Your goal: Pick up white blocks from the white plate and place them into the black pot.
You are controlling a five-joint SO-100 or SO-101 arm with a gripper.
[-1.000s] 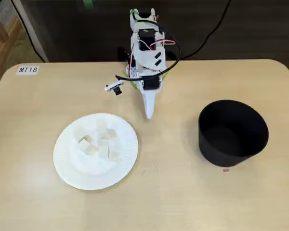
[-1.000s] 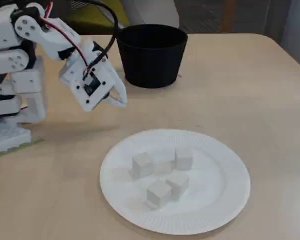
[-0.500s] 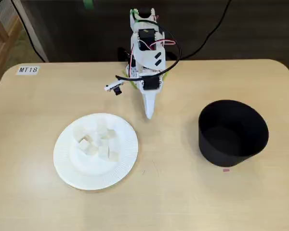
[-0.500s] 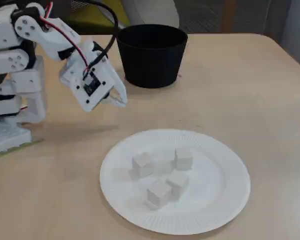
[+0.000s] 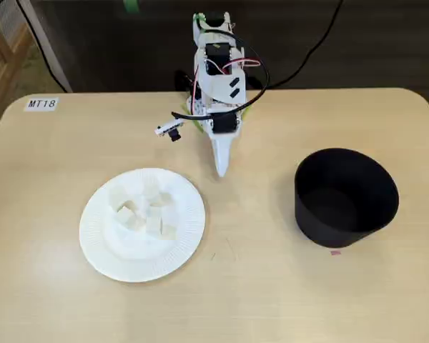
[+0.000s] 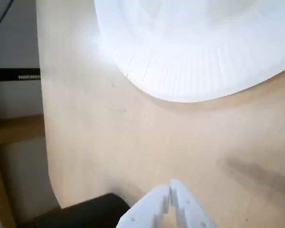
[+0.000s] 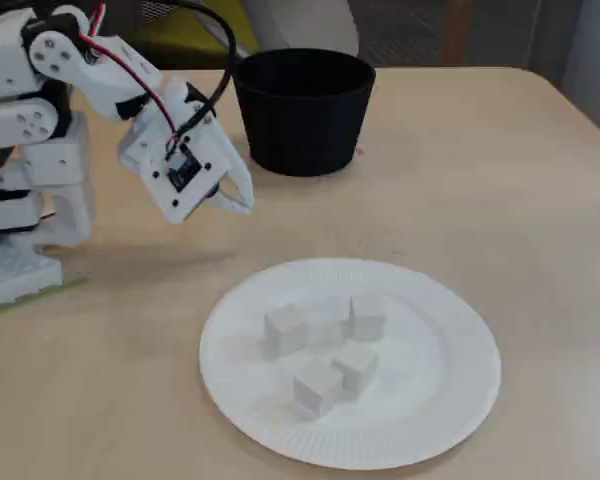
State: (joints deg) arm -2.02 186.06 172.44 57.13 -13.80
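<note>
A label (image 5: 41,103) marked MT18 sits in the upper left of the table (image 5: 272,286) in a fixed view. The white plate (image 5: 100,250) lies at lower left, with the white blocks (image 5: 146,213) clustered on it. The gripper (image 5: 220,170) hangs above bare table at upper centre, its fingers (image 6: 180,204) nearly together and empty. The black pot (image 5: 345,195) stands at the right.

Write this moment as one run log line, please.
gripper: shut, empty, above table | white blocks: on white plate | black pot: no block visible inside
</note>
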